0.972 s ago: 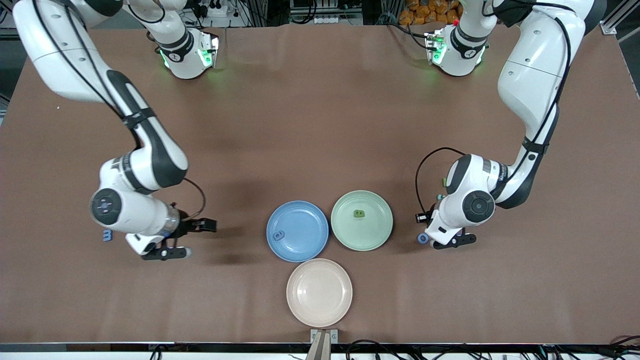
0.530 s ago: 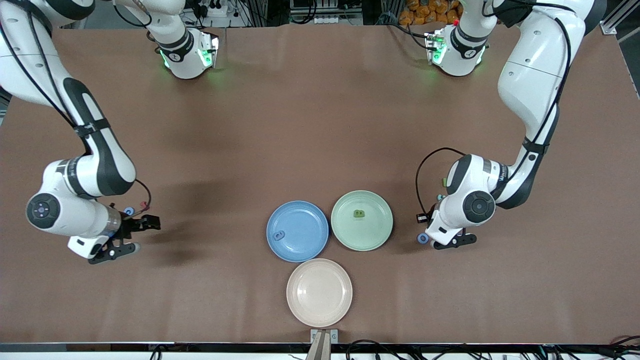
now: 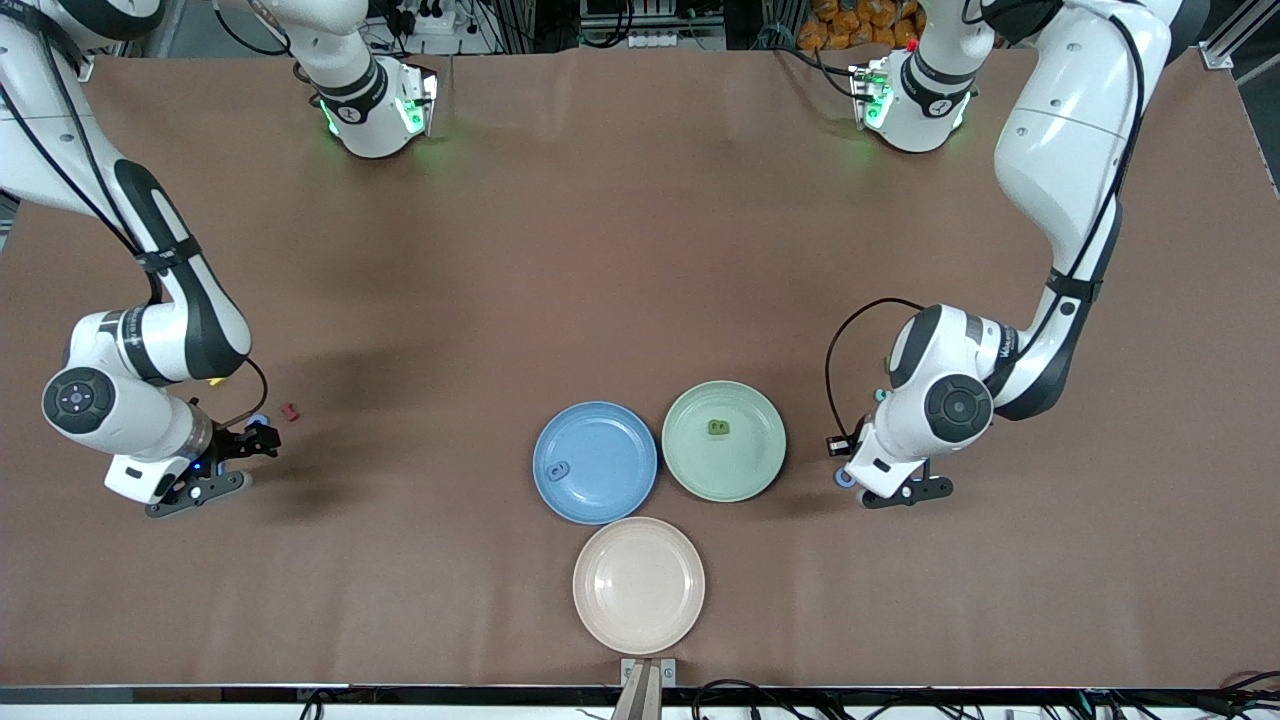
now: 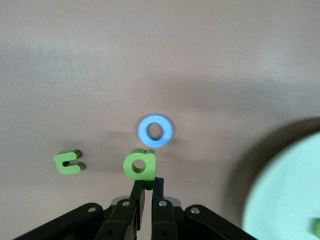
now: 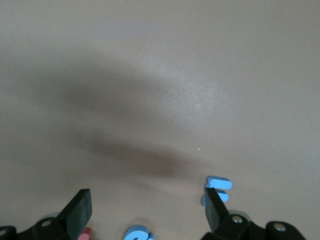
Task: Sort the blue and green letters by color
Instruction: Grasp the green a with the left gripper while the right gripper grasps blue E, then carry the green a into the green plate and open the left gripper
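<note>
The left end effector (image 4: pixel 147 192), beside the green plate (image 3: pixel 724 440) toward the left arm's end of the desk (image 3: pixel 640 250), is clamped on a green letter (image 4: pixel 140 164) near a blue ring letter (image 4: pixel 156 131), while the right end effector (image 5: pixel 145 210) stands wide near the red letter (image 3: pixel 290 410).

A robotics lab: two white arms bolted at the edge of a brown-covered bench (image 3: pixel 640 250), power strips (image 3: pixel 640 35) and loose cables along its edges, aluminium framing (image 3: pixel 1225 45) at the corner.

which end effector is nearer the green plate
Left. The left end effector is beside the green plate, toward the left arm's end; the right end effector is near the table's opposite end.
</note>
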### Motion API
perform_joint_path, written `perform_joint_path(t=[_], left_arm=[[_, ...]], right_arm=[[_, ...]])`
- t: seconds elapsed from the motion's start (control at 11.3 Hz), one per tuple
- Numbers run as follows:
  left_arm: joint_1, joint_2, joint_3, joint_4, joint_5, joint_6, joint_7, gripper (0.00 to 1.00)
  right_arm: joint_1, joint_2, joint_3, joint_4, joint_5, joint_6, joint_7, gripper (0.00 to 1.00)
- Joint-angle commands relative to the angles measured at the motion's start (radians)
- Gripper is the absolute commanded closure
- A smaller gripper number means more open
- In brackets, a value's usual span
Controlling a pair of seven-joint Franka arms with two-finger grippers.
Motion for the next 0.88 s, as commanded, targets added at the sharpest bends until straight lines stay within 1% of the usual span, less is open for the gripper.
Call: perform_joint_path(t=[0.0, 0.27, 0.35, 0.44, 0.53, 0.71, 0.8], left_arm=[[-0.082, -0.038, -0.004, 0.024, -0.004, -0.032, -0.043, 1.0], [-0.202, -0.012, -0.002, 0.056, -0.012, -0.02, -0.155, 1.0], [-0.219, -0.003, -0.004, 0.075, -0.013, -0.005, -0.16, 1.0], [-0.231, 0.005, -0.004, 0.078, -0.013, 0.007, -0.181, 0.73], [-0.239, 0.004, -0.002, 0.078, -0.012, 0.018, -0.204, 0.01], [-0.238, -0.004, 0.001, 0.078, -0.005, 0.018, -0.204, 0.0], [-0.231, -0.012, 0.004, 0.078, 0.001, 0.018, -0.199, 0.0]], right_arm=[[-0.046, 0.027, 0.004, -0.006, -0.022, 0.05, -0.136, 0.0], [-0.059, 0.033, 0.002, -0.002, -0.025, 0.058, -0.165, 0.0], [-0.067, 0.045, -0.017, 0.011, -0.023, 0.067, -0.177, 0.0], [-0.07, 0.068, -0.03, 0.033, -0.019, 0.076, -0.197, 0.0], [-0.07, 0.088, -0.033, 0.051, -0.012, 0.081, -0.197, 0.0], [-0.07, 0.096, -0.033, 0.057, -0.006, 0.079, -0.186, 0.0], [-0.072, 0.098, -0.033, 0.057, 0.012, 0.081, -0.184, 0.0]])
